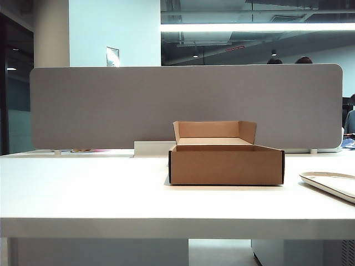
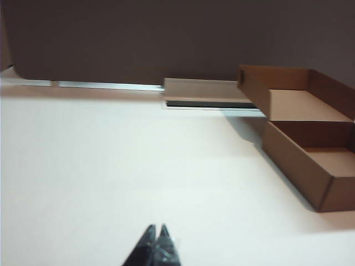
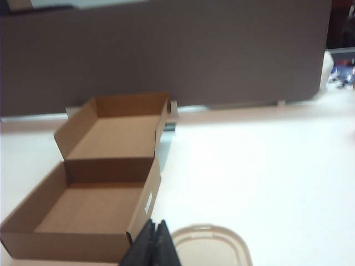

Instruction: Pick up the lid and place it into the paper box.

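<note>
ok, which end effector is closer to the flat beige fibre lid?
The right end effector: its shut tips hang right beside the flat beige fibre lid. The left end effector is over bare table.

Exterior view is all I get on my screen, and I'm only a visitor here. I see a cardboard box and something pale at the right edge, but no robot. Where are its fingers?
Observer: The right gripper shows in the right wrist view, its fingers pressed together, above the table near the lid.
Operator: So that pale thing is the lid?
Observer: Yes. The lid is a beige rounded tray shape, lying flat beside the paper box, apart from it.
Operator: Is anything in the box?
Observer: No. From above, the paper box is empty, its flap upright at the back.
Operator: And the other arm?
Observer: The left gripper has its fingers shut too, over bare table, off to the box's side.
</note>
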`<state>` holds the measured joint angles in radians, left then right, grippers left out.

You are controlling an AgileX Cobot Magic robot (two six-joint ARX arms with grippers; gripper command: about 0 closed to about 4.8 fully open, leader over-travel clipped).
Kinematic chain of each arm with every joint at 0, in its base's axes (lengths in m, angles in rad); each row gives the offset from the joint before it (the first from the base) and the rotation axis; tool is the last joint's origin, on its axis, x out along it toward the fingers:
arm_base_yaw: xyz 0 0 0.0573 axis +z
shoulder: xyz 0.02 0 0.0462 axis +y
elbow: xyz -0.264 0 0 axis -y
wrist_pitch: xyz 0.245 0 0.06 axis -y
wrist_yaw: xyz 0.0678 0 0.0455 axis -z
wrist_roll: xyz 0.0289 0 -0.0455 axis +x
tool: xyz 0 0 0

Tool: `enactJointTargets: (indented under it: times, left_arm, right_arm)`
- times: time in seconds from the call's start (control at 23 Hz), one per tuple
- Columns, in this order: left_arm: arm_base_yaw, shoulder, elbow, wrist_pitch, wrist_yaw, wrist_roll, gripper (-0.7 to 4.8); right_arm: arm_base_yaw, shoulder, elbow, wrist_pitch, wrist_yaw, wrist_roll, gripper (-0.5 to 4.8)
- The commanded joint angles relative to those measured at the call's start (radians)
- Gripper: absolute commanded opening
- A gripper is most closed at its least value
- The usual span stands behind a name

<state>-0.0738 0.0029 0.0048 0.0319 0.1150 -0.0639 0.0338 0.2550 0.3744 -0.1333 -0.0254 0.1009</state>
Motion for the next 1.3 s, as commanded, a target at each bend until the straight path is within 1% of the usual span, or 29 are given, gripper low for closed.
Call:
enactJointTargets:
  times: [0.04, 0.09, 0.13, 0.17, 0.22, 0.3, 0.43, 0.57, 0.65, 0.7, 0.74, 0.78, 0.83, 0.87, 0.96, 1.0, 1.04, 1.09, 1.13, 1.17, 1.3]
  left_arm:
    - [0.002, 0.001, 0.004, 0.006, 0.12, 0.0, -0.05]
    - [0.002, 0.001, 0.004, 0.006, 0.153, 0.0, -0.05]
    - [0.002, 0.001, 0.004, 0.006, 0.231, 0.0, -0.05]
    - [0.002, 0.001, 0.005, 0.006, 0.276, 0.0, -0.05]
    - [0.002, 0.001, 0.005, 0.006, 0.346, 0.0, -0.05]
    - [0.002, 0.001, 0.005, 0.006, 0.425, 0.0, -0.05]
    - [0.002, 0.001, 0.005, 0.006, 0.476, -0.002, -0.05]
    - [0.002, 0.001, 0.004, 0.006, 0.48, -0.05, -0.05]
    - [0.002, 0.001, 0.004, 0.006, 0.481, -0.053, -0.05]
    - [0.002, 0.001, 0.004, 0.006, 0.481, -0.053, -0.05]
    - [0.002, 0.001, 0.004, 0.006, 0.481, -0.053, -0.05]
    - [0.002, 0.001, 0.004, 0.002, 0.481, -0.053, -0.05]
    - [0.002, 0.001, 0.004, -0.002, 0.48, -0.052, -0.05]
    - [0.002, 0.001, 0.004, -0.011, 0.48, -0.052, -0.05]
    - [0.002, 0.001, 0.003, -0.026, 0.48, -0.052, -0.05]
    - [0.002, 0.001, 0.003, -0.035, 0.48, -0.052, -0.05]
    - [0.002, 0.001, 0.003, -0.043, 0.48, -0.052, -0.05]
    - [0.002, 0.001, 0.003, -0.055, 0.478, -0.052, -0.05]
    - [0.002, 0.001, 0.003, -0.06, 0.47, -0.052, -0.05]
    - [0.002, 0.001, 0.003, -0.064, 0.465, -0.052, -0.05]
    - [0.002, 0.001, 0.003, -0.076, 0.465, -0.051, -0.05]
  right_arm:
    - [0.0, 0.106, 0.067, 0.003, 0.005, 0.001, -0.05]
    - [0.0, 0.135, 0.082, 0.003, 0.005, 0.0, -0.05]
    - [0.0, 0.175, 0.103, 0.003, 0.005, 0.0, -0.05]
    - [0.0, 0.196, 0.115, 0.002, 0.005, 0.0, -0.05]
    - [0.0, 0.23, 0.13, 0.003, 0.005, 0.0, -0.05]
    - [0.0, 0.274, 0.142, 0.003, 0.005, 0.0, -0.05]
    - [-0.012, 0.32, 0.142, -0.006, 0.005, 0.0, -0.05]
    - [-0.053, 0.368, 0.142, -0.023, 0.004, 0.006, 0.03]
    - [-0.118, 0.412, 0.142, -0.039, -0.009, 0.042, 0.46]
    - [-0.163, 0.438, 0.142, -0.05, -0.043, 0.074, 0.73]
    - [-0.194, 0.455, 0.142, -0.056, -0.07, 0.088, 0.87]
    - [-0.247, 0.488, 0.142, -0.059, -0.125, 0.094, 0.95]
    - [-0.273, 0.504, 0.142, -0.062, -0.158, 0.095, 0.95]
    - [-0.329, 0.54, 0.142, -0.072, -0.223, 0.103, 0.95]
    - [-0.369, 0.575, 0.142, -0.08, -0.252, 0.114, 0.98]
    - [-0.386, 0.6, 0.142, -0.082, -0.263, 0.116, 1.21]
    - [-0.398, 0.627, 0.142, -0.082, -0.269, 0.116, 1.66]
    - [-0.406, 0.669, 0.142, -0.082, -0.269, 0.116, 2.59]
    - [-0.408, 0.695, 0.142, -0.083, -0.27, 0.116, 3.0]
    - [-0.41, 0.738, 0.142, -0.085, -0.296, 0.117, 3.18]
    - [-0.41, 0.838, 0.142, -0.095, -0.335, 0.14, 3.17]
